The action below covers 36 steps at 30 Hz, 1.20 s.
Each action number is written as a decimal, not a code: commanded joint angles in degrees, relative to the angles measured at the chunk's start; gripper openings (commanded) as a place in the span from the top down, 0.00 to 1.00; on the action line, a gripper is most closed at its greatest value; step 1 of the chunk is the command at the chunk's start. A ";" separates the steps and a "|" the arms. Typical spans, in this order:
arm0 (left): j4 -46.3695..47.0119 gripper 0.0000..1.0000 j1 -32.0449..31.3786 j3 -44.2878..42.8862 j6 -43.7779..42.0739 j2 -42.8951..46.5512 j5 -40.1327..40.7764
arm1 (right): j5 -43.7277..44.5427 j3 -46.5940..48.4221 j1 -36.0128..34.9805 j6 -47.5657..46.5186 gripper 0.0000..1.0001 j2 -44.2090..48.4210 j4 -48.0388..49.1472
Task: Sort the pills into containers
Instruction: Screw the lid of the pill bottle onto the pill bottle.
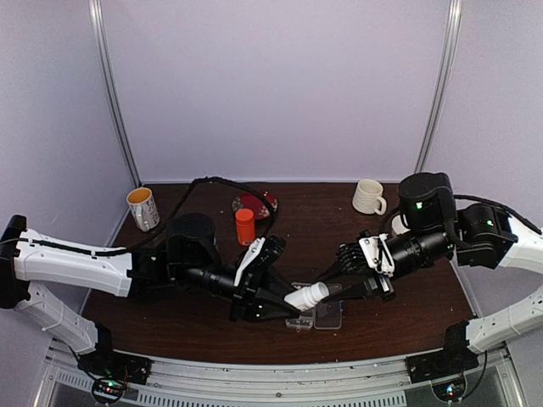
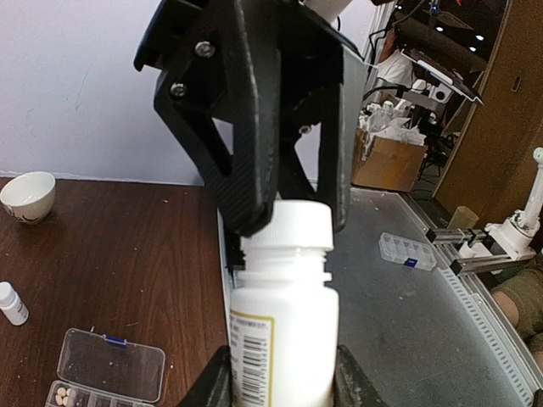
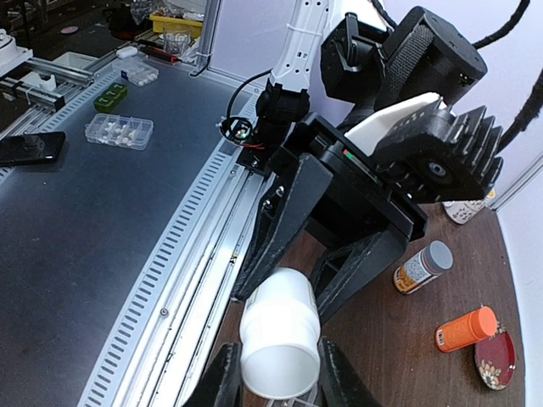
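Observation:
A white pill bottle [image 1: 307, 296] hangs over the table between both arms. My left gripper [image 1: 284, 303] is shut on its body [image 2: 280, 339]. My right gripper [image 1: 338, 292] is shut on its white cap [image 3: 278, 352], which also shows in the left wrist view [image 2: 288, 227]. The clear organiser box [image 1: 327, 319] lies just under the bottle with its lid open [image 2: 114, 365]. A few cream pills [image 2: 61, 395] lie in its end compartment. The left gripper [image 2: 280, 377] and the right gripper [image 3: 276, 373] face each other along the bottle.
An orange bottle [image 1: 244, 226] stands by a red dish [image 1: 254, 203] at the back. A small bottle with a grey cap [image 3: 422, 267] and a small white bottle [image 2: 12, 303] lie on the table. A white mug [image 1: 367, 197] is back right and a yellow-lined mug [image 1: 142, 208] back left.

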State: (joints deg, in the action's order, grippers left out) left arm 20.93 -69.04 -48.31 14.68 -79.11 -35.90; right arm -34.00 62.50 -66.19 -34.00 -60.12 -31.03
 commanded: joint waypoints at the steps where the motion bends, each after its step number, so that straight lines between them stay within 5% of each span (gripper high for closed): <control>1: 5.66 1.00 0.06 -4.13 -2.56 1.59 5.46 | 0.00 -1.51 -0.34 6.86 0.93 -2.81 1.09; 19: 1.22 1.00 0.04 -4.76 -10.42 4.46 14.41 | 7.72 -7.03 -0.41 33.93 0.92 -0.68 9.91; 36: 6.76 1.00 0.05 -9.08 -1.27 -1.28 2.35 | 3.74 -12.76 -0.61 11.14 0.92 6.93 10.51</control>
State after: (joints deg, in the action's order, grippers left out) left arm 13.69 -69.08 -52.93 8.56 -79.22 -29.78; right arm -27.57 51.09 -66.00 -13.34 -52.73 -16.47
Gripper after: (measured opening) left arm 0.321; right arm 0.280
